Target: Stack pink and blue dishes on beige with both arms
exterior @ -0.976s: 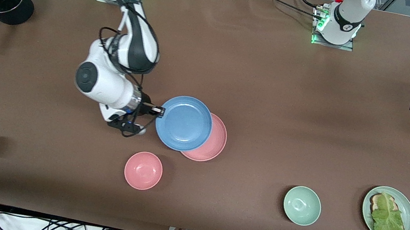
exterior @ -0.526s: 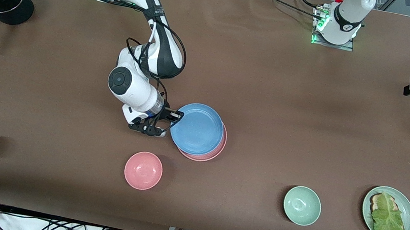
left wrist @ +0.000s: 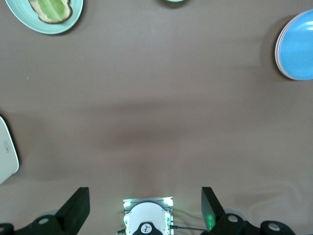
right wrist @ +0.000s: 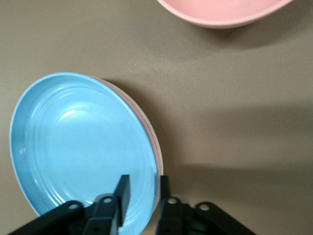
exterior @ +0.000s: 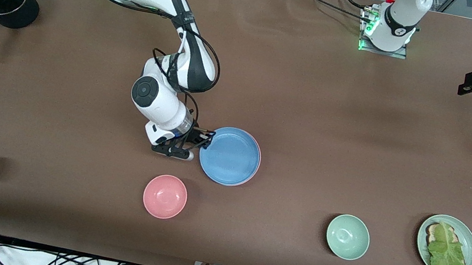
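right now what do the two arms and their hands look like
Both arms are glossy white with dark joint bands and loose black cables. The right arm carries a round dark cap on one joint. The right hand and left hand are black, with two flat fingers each. Green lights glow at the bases.

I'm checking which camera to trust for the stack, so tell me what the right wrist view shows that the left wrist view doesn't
Only the right wrist view shows the right gripper pinching the blue plate's rim, a thin beige plate edge under the pink plate, and part of the pink bowl.

Only the left wrist view shows the left gripper open over bare table near the left arm's base, the green plate of lettuce toast and the toaster's edge.

Both show the blue plate lying on the pink one.
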Available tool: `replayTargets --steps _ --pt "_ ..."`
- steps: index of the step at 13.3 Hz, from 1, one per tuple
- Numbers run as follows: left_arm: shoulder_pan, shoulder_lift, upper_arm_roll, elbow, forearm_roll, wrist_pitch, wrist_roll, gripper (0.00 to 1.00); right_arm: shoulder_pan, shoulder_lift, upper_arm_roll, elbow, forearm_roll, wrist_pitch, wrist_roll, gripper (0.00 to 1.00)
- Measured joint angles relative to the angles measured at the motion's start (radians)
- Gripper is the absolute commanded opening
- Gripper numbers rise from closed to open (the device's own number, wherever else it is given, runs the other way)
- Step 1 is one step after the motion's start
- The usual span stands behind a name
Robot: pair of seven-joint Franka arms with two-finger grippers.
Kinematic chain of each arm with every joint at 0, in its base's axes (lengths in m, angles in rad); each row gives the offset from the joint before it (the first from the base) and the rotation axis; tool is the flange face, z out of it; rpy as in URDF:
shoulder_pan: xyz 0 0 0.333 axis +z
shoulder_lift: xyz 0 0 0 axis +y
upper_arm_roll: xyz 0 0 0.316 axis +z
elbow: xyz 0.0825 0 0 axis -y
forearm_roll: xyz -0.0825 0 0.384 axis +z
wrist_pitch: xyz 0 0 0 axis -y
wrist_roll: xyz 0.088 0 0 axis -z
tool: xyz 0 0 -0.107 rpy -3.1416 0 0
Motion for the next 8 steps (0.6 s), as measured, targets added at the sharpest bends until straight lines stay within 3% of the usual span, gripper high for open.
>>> replayTargets --steps 3,8 --pt "0.006 -0.017 0.0 -0.043 0.0 0.0 0.0 1.0 0.0 -0.009 -0.025 0.016 -0.003 -0.014 0.0 1.0" --pt "0.027 -0.022 -0.001 -0.071 -0.008 0.001 0.001 1.0 -0.003 -0.126 -0.194 0.035 -0.095 -0.307 -0.003 1.0"
